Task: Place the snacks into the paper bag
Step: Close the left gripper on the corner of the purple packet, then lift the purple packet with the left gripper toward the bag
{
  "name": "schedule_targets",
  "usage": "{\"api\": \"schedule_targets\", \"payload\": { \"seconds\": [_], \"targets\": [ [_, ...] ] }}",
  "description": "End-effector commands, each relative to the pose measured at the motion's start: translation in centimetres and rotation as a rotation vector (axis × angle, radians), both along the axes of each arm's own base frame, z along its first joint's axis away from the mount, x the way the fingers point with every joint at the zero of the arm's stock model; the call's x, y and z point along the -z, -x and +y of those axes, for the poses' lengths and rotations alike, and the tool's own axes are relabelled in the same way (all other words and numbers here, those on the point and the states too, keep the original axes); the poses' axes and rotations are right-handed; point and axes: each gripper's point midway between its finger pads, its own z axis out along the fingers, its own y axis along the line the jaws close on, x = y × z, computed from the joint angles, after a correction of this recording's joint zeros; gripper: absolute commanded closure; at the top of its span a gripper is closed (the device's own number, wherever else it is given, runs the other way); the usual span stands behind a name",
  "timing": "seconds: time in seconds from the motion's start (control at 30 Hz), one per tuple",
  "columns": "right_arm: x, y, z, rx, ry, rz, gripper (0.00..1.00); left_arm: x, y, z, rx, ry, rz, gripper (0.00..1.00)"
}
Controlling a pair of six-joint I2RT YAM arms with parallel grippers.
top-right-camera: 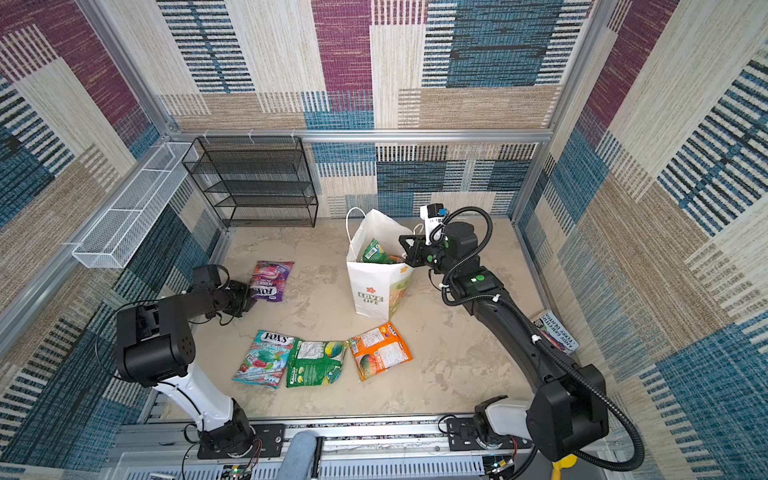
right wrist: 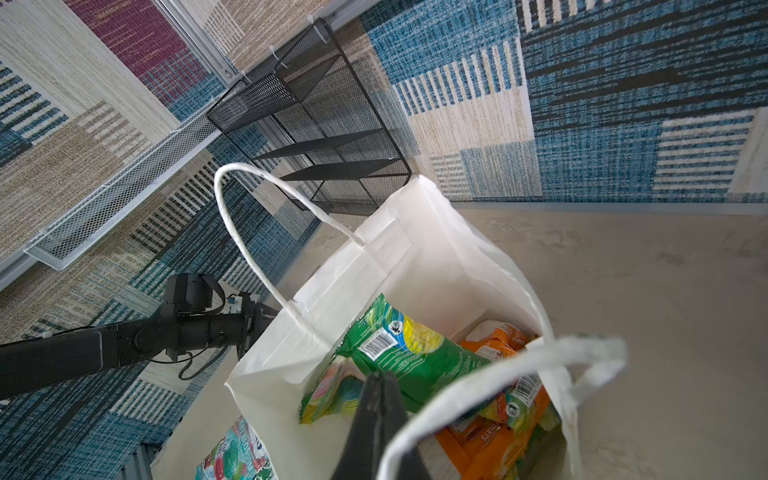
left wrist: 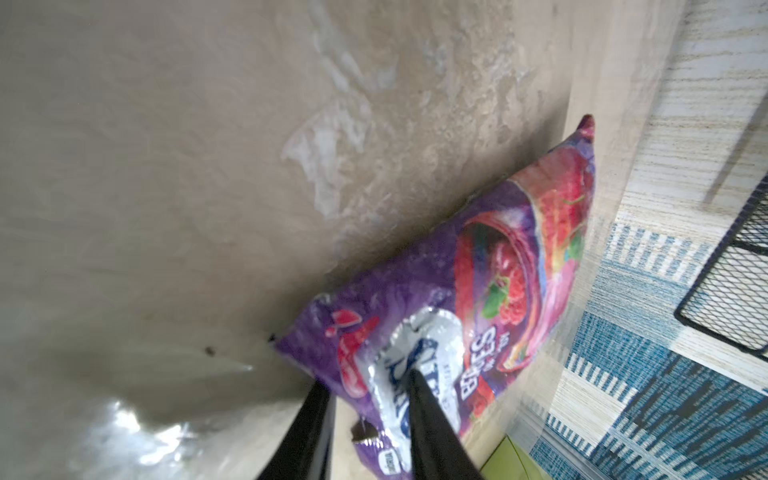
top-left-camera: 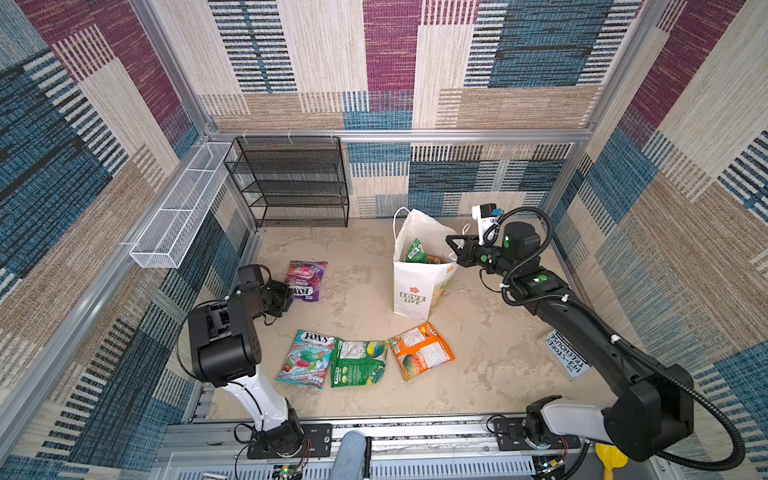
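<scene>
Left claw (left wrist: 365,378) pinches the purple packet (left wrist: 519,270) end (packet lies on bench (left wrist: 166,166)); right claw (right wrist: 380,376), fully closed, hovers over paper bag (right wrist: 415,257)

Closed right pincer (right wrist: 380,384) hangs over paper bag (right wrist: 415,257) holding snacks (right wrist: 409,353).

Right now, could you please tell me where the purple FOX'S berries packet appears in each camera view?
In a top view: purple FOX'S packet lies left of centre, left of the paper bag.
In a top view: the packet, likewise left of the bag.
Left wrist: packet at lower right.
Right wrist: not in it.
Shared landmark: black mesh shelf.
</scene>
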Motion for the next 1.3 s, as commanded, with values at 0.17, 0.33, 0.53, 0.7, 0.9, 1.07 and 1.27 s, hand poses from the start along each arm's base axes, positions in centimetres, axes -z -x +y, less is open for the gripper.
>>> {"api": "schedule_targets", "payload": {
  "seconds": [0.17,0.33,0.53,0.7,0.9,1.07,1.27],
  "targets": [
    [-0.7,0.1,0.0,-0.004,-0.017,-0.024,1.00,4.3,4.8,0.2,-0.018,-0.024,0.253,0.87],
    [-0.9,0.1,-0.2,0.006,-0.014,-0.030,1.00,2.9,3.5,-0.1,0.008,-0.001,0.160,0.99],
    [-0.8,0.2,-0.1,0.000,-0.017,-0.029,1.00,-2.1,3.2,-0.1,0.041,-0.076,0.019,0.71],
    [-0.8,0.1,0.0,-0.002,-0.017,-0.027,1.00,-4.1,4.0,1.2,0.103,-0.217,0.097,0.12],
    [-0.6,0.1,0.1,-0.004,-0.018,-0.020,1.00,-3.9,2.2,1.9,0.218,-0.267,0.160,0.01],
    [-0.8,0.1,-0.1,0.002,-0.016,-0.029,1.00,-3.2,1.0,1.2,0.305,-0.292,0.183,0.01],
    [-0.8,0.2,0.0,-0.004,-0.020,-0.026,1.00,-1.5,0.4,0.0,0.386,-0.321,0.271,0.00]
  ]
}}
